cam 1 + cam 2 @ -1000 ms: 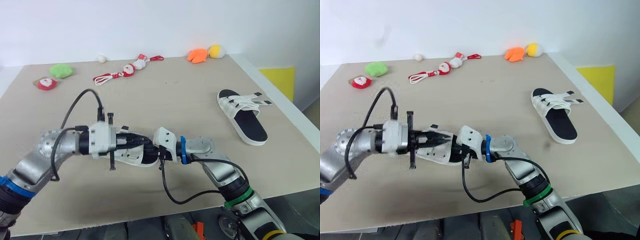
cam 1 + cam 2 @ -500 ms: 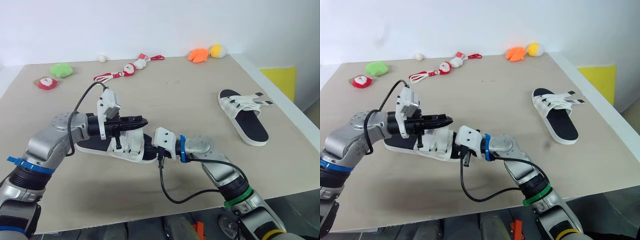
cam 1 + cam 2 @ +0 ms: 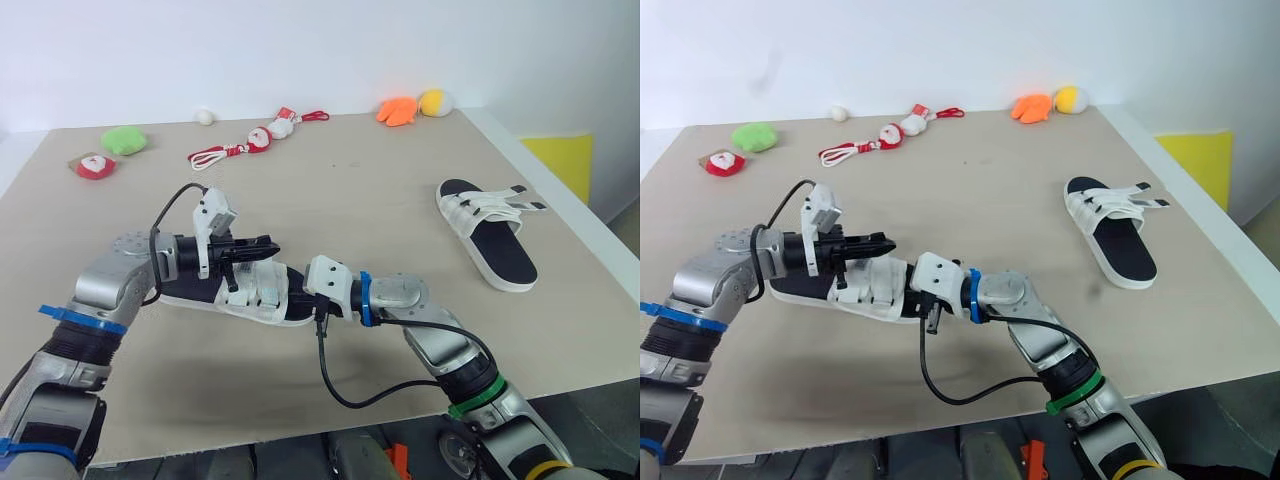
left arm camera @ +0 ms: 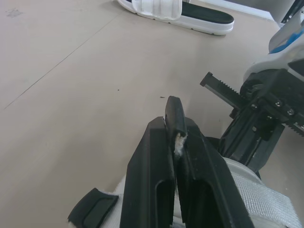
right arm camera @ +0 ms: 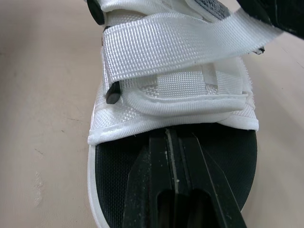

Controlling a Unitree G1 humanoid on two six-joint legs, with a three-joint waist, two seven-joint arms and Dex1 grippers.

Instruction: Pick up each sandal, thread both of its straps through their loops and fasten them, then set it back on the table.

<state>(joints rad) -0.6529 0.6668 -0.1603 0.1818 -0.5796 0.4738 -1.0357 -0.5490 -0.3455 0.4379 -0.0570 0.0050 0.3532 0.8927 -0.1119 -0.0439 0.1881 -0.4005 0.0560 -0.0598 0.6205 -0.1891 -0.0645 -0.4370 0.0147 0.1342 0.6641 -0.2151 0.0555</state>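
A white-strapped sandal with a black footbed lies flat on the table in front of me. My left gripper hovers just over its straps, fingers shut, with a white fibre between the tips. One strap runs crosswise beneath those fingers, its dark-tipped end sticking out past the sandal's side. My right gripper is shut and rests on the footbed at the sandal's right end, tips against the lower strap. The second sandal lies at the right, its straps loose.
Small toys line the table's far edge: a green plush, a red one, red-and-white figures on cords, an orange one and a yellow one. The table's right edge is close to the second sandal.
The left arm swung across over the sandal and sank toward the straps. The sandal now shows lying flat. The right gripper stayed put.
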